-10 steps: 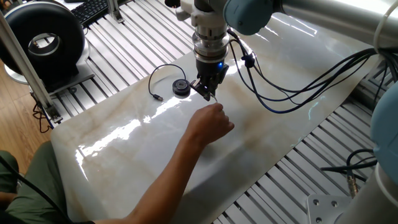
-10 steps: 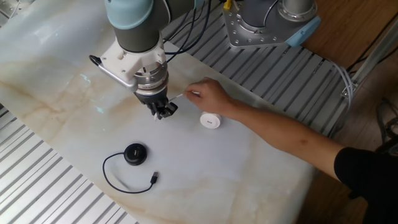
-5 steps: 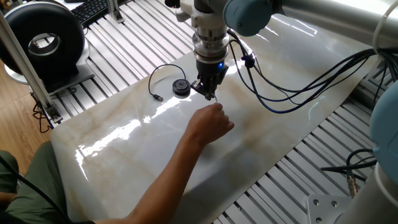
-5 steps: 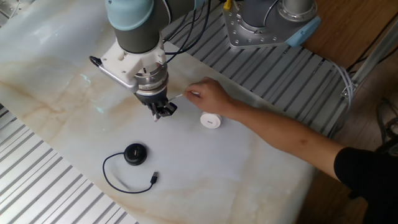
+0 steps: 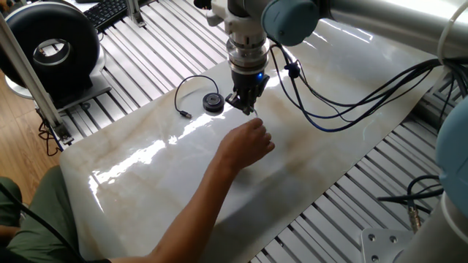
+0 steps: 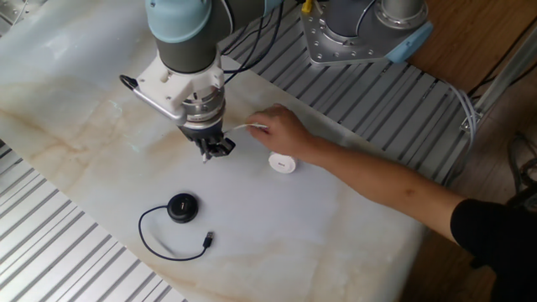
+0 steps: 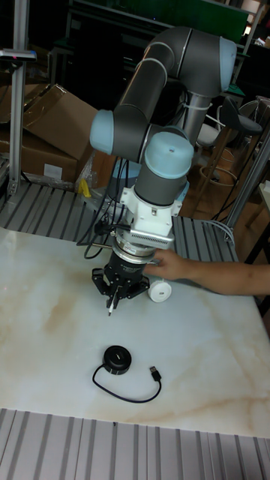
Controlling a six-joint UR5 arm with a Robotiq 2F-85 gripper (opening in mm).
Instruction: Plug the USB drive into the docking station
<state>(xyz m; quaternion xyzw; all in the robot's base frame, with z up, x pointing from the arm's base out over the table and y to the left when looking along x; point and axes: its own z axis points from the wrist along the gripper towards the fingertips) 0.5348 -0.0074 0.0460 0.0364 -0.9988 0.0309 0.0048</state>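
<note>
The USB drive's white puck (image 6: 282, 164) (image 7: 157, 291) hangs from a person's hand above the marble slab just right of my gripper (image 6: 214, 151) (image 5: 245, 108) (image 7: 112, 283); the hand hides it in one fixed view. Its thin white cable (image 6: 245, 127) runs from that hand into my gripper. The gripper is shut on the cable's plug end, and a small white tip (image 7: 110, 288) sticks out below the fingers, above the slab. The docking station, a black puck (image 6: 183, 207) (image 5: 213, 102) (image 7: 117, 359), lies close by. Its black cable loops to a dark plug (image 6: 208, 241) (image 7: 155, 372) lying flat.
A person's hand (image 6: 285, 132) (image 5: 247, 145) (image 7: 178, 264) and forearm reach across the slab right next to my gripper, holding the white cable. A black round device (image 5: 51, 47) stands at one corner, and my own arm's base (image 6: 361, 29) stands on the slatted table. Cables (image 5: 344, 109) hang from my arm.
My gripper has crept slightly away from the hand with the plug. The hand and the white puck have shifted a little the same way. The black puck has not moved.
</note>
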